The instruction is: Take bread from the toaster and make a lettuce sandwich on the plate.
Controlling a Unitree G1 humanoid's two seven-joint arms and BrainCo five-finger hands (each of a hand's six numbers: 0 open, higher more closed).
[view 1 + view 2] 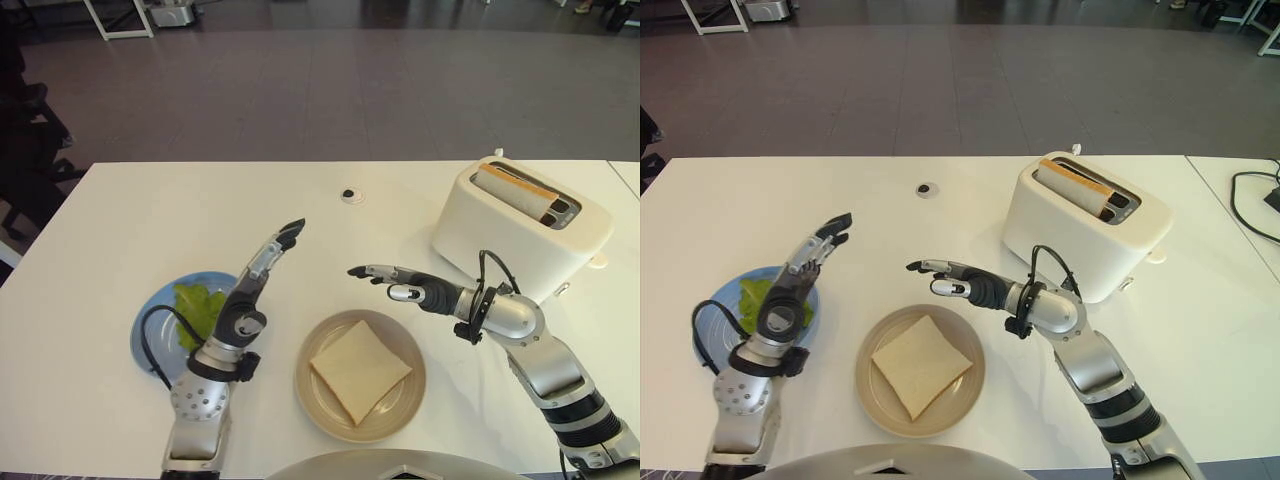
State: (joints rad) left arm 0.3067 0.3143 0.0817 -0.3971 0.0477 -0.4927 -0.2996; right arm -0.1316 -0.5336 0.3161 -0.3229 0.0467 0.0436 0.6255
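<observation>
Item list, table (150,220) before me.

1. My left hand (250,295) – released, fingers stretched out and pointing away from me, nothing in it. It sits at the right edge of the blue plate (158,312), fingertips out over bare table beyond.
2. My right hand (415,285) – released too, fingers extended toward my left, empty. It is held between the toaster (500,245) and the tan plate (410,395), just past that plate's far rim.
3. Toaster, white, far right of the table. One bread slice (515,190) stands in its slot, top edge sticking up.
4. Tan plate, near edge of the table between my hands. One slice of bread (358,370) lies flat on it, corner toward me, with nothing on top.
5. Blue plate, to my left. Lettuce (200,310) lies on it, partly behind my left wrist.
6. Small dark round fitting (349,194) in the tabletop, far middle, well apart from everything else.
</observation>
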